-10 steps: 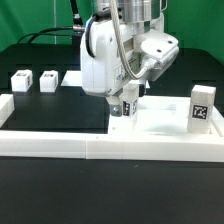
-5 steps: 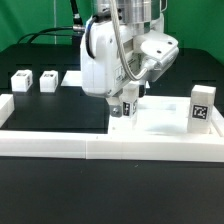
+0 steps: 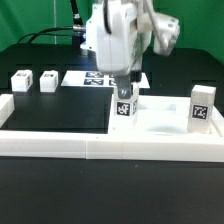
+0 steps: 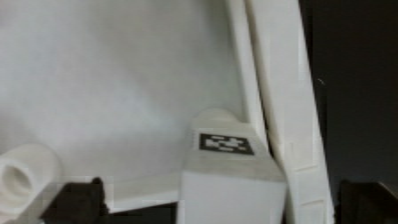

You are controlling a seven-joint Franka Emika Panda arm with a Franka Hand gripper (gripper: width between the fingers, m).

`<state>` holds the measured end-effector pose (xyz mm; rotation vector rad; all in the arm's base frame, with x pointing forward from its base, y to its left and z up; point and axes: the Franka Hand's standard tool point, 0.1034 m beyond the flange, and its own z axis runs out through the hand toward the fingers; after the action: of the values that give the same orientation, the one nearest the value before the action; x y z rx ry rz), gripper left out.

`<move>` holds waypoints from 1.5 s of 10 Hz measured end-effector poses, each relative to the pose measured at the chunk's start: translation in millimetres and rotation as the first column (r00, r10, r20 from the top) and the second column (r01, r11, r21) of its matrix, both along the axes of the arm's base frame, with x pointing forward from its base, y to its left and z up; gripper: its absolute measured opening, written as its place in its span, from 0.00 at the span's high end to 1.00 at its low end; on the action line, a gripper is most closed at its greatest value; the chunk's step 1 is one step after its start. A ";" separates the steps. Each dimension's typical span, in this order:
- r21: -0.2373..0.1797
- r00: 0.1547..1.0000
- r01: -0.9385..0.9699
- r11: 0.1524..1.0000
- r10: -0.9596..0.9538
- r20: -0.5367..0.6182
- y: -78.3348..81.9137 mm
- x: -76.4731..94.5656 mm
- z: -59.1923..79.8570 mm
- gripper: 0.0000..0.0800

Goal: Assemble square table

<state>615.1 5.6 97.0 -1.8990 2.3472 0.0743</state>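
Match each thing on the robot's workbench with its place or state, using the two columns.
Things:
1. robot's claw
2. leftmost small white tagged plastic leg block
3. white plastic square slab
4. thin flat white marker board

Places or states:
A. on the black table, at the exterior view's left
B. lying flat beyond the slab
C. open, above an upright white leg block
D. just behind the long white border wall

Pairs: 1-C; 2-A; 3-D; 4-B
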 end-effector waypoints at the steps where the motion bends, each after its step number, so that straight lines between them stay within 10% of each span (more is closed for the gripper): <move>1: -0.003 0.995 -0.100 0.995 0.100 0.026 3.1 1.7 11.3 0.19; 6: -0.052 0.856 -0.511 0.858 0.514 0.055 5.1 -3.4 11.3 0.19; 10: -0.154 0.312 -0.936 0.316 0.949 0.047 -17.3 -22.1 -0.5 0.19; 15: -0.204 -0.016 -0.979 -0.015 1.000 0.003 -33.7 -20.4 -3.6 0.19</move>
<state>594.7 -28.1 93.4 -3.0497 0.2878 -0.1262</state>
